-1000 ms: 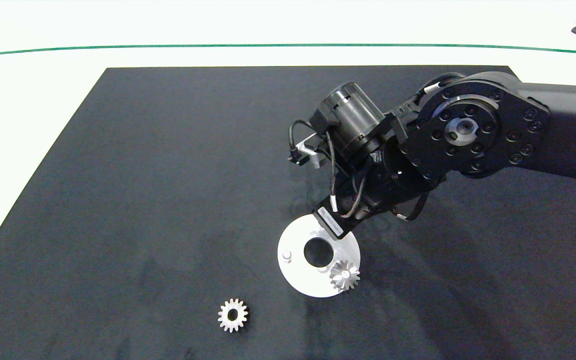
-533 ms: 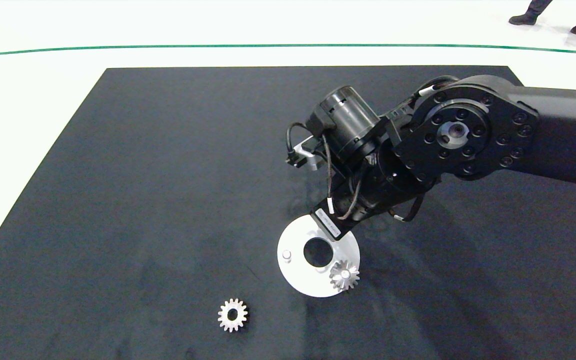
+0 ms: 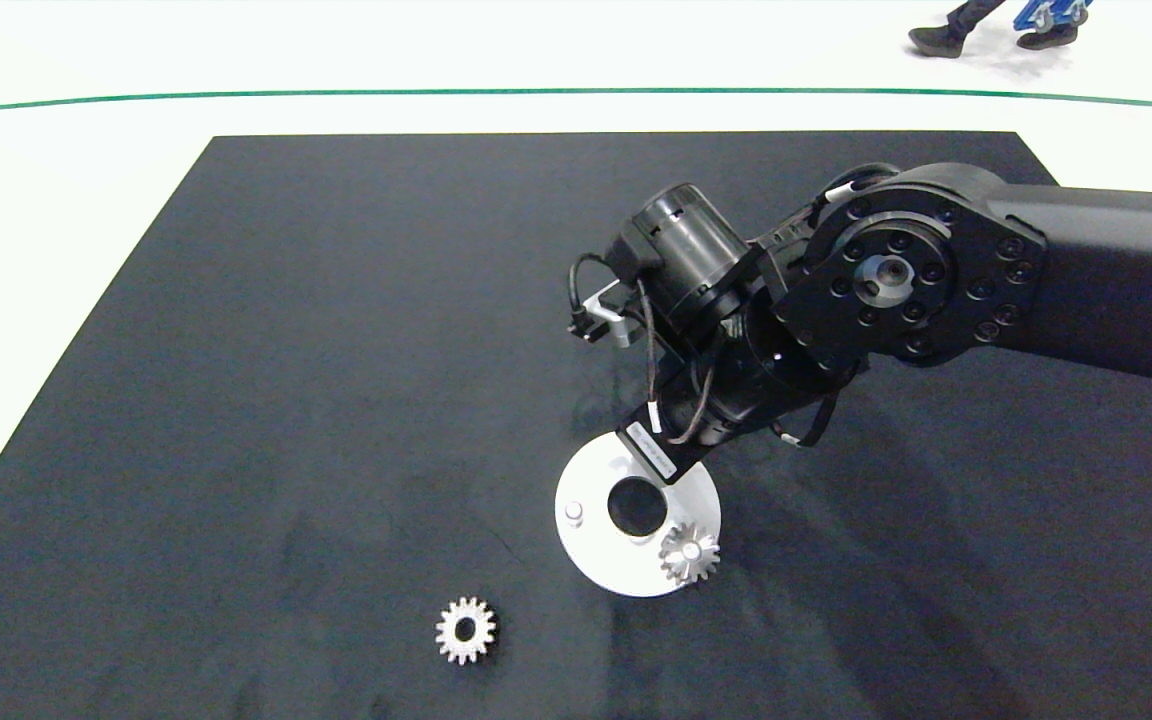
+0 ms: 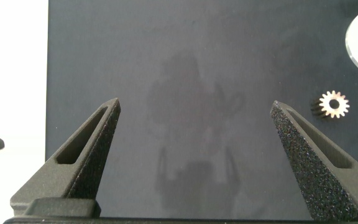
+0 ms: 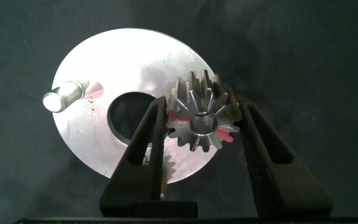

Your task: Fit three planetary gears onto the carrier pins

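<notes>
Right claw (image 5: 201, 124) clamped on one planetary gear (image 5: 201, 119) above white disc's (image 3: 596, 570) far rim; second gear (image 3: 688, 553) seated on disc, third (image 3: 466, 630) loose on tabletop (image 3: 286, 350) nearby. Left claw (image 4: 194, 121) wide open, empty.

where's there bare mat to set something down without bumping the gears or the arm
The whole half of the black mat away from the right arm is bare, bordered by the white disc and the loose gear at the near edge. It is crowded at the disc, where the right gripper holds a gear.
</notes>
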### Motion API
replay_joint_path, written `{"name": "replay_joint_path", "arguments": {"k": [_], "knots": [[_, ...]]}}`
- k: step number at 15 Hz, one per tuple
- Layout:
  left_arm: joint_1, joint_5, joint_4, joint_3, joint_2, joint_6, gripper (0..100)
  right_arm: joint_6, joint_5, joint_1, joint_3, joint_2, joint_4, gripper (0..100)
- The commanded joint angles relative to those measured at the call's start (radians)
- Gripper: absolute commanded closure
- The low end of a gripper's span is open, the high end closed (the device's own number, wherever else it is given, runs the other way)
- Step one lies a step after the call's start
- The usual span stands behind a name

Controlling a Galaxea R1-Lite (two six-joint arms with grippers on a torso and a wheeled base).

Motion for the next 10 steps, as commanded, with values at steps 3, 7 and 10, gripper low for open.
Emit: {"name": "replay_joint_path", "arguments": {"k": [3, 7, 10], "knots": [[-0.003, 0.001, 0.002, 0.0, 0.004, 0.001, 0, -0.006, -0.001, -0.001, 0.0, 0.006, 0.008, 0], [-0.003, 0.001, 0.002, 0.0, 0.004, 0.001, 0, -0.004, -0.001, -0.001, 0.0, 0.006, 0.008, 0], [-0.003, 0.001, 0.002, -0.002, 0.003, 0.001, 0, -0.003, -0.001, -0.003, 0.0, 0.0, 0.008, 0]]}}
